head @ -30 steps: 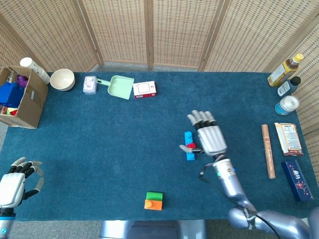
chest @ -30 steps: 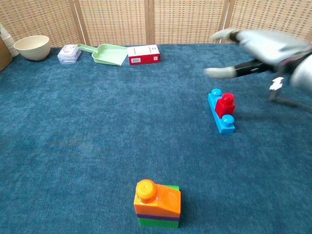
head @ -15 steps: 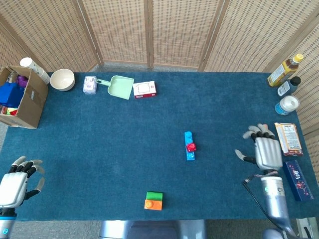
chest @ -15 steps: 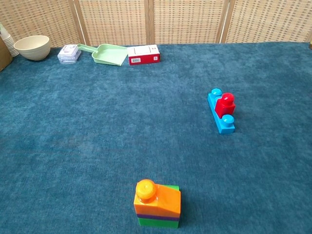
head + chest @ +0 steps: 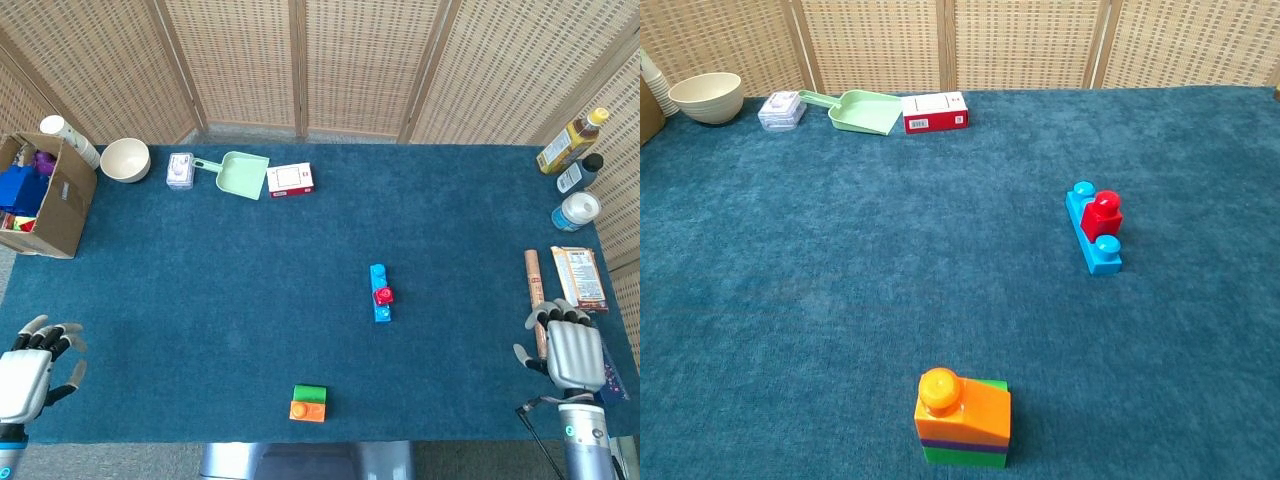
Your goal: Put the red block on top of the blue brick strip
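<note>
The red block (image 5: 384, 295) (image 5: 1103, 215) sits on the middle of the blue brick strip (image 5: 378, 276) (image 5: 1103, 254), which lies on the blue cloth right of centre. My right hand (image 5: 570, 352) hovers at the near right corner of the table, far from the strip, fingers apart and holding nothing. At the near left corner my left hand (image 5: 28, 372) is likewise open and empty. Neither hand shows in the chest view.
An orange and green block stack (image 5: 308, 403) (image 5: 962, 417) stands near the front edge. A bowl (image 5: 125, 159), clear box (image 5: 180, 169), green scoop (image 5: 238, 174) and red-white box (image 5: 290, 179) line the back. A cardboard box (image 5: 40, 196) sits far left; bottles (image 5: 572, 140), a roll (image 5: 536, 285) and packets (image 5: 578, 277) sit right.
My right hand has drawn away from the strip to the near right corner, leaving the red block on the blue strip. The left hand has barely moved.
</note>
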`<state>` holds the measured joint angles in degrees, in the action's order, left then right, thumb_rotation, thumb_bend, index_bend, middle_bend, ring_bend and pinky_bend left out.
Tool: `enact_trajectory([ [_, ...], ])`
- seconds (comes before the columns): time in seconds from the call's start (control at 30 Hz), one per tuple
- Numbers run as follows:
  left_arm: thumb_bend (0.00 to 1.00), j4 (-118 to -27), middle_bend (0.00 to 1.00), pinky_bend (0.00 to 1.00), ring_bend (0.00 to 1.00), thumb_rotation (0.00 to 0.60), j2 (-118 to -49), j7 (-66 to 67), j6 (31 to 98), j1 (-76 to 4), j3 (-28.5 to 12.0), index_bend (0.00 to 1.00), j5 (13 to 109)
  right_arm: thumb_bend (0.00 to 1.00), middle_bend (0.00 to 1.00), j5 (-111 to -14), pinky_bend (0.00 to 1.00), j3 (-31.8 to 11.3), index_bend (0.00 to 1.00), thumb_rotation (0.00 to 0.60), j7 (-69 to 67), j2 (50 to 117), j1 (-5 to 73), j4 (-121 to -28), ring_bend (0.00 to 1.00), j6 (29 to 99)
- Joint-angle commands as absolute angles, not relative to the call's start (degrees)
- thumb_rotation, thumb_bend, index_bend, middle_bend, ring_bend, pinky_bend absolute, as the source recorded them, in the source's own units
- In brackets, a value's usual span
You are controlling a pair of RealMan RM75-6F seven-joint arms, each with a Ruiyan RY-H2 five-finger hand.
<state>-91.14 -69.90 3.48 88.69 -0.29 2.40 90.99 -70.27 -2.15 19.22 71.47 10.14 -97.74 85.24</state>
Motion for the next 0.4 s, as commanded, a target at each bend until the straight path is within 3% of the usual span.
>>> enact_trajectory([
  [0.03, 0.47, -91.9, 0.34, 0.15, 0.30, 0.600, -69.7, 3.9, 89.2, -0.1, 2.7, 0.49, 91.7, 0.21, 0.33, -71.1, 0.28, -1.8, 0.48, 0.529, 17.7, 71.1, 9.1, -97.8, 0.19, 85.5],
  [0.4, 0.47, -92.9, 0.34, 0.14, 0.30, 0.600, -69.9, 4.6, 89.0, -0.3, 2.4, 0.49, 92.1, 0.21, 0.32, -72.5, 0.28, -2.5, 0.47, 0.526, 16.0, 71.5, 7.0, -96.8, 0.19, 86.4],
])
